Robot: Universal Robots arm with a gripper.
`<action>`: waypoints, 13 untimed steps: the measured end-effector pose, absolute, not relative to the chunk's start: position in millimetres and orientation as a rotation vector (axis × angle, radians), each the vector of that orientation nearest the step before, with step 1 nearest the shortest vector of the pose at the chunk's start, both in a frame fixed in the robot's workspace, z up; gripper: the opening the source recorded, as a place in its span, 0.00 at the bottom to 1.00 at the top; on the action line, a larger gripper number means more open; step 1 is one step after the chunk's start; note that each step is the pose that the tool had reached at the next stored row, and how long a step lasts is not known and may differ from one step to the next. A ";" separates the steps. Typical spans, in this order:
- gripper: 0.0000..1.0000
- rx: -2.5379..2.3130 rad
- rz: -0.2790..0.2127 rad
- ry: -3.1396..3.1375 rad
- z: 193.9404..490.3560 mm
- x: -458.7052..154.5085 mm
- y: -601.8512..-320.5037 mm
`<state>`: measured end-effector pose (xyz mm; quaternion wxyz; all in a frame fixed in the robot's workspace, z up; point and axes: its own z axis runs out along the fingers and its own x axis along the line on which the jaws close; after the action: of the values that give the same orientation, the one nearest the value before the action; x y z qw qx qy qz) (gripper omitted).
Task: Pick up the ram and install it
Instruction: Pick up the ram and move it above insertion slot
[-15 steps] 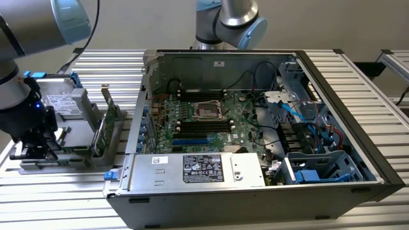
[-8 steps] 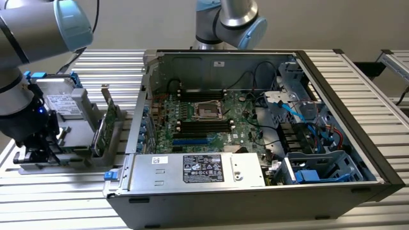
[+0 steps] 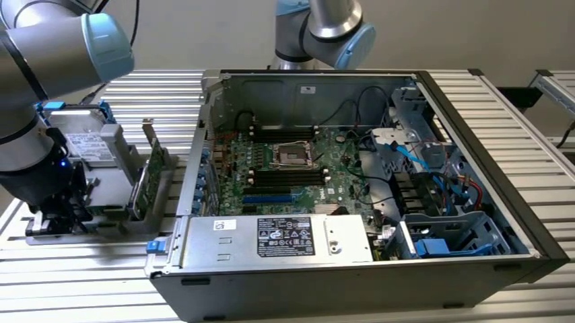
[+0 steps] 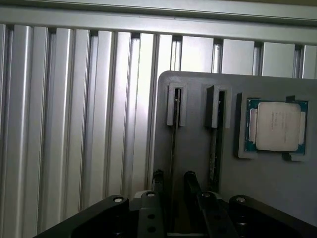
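ram point(image 4: 173, 148): thin, dark, edge-on in grey holder point(image 4: 267, 191) slot | fingers point(image 4: 158, 178) straddling it, apart

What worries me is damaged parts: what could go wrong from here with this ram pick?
1. The end effector straddles the ram standing in the grey holder; closing off-centre might tilt or jam the stick.
2. The second stick and the CPU lie close by; a finger might knock them.

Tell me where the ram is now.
The ram stands on edge in the grey holder at the exterior view's left, outside the case; the gripper straddles it, with a second stick and the CPU alongside.
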<state>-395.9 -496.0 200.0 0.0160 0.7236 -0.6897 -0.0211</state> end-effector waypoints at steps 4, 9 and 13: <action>0.31 2.251 -0.066 -2.145 193.1 -395.9 -496.0; 0.29 2.251 -0.066 -2.145 193.0 -395.9 -496.0; 0.14 2.251 -0.066 -2.145 193.0 -395.9 -496.0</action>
<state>-395.9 -496.0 193.0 0.0160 0.7237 -0.6896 -0.0211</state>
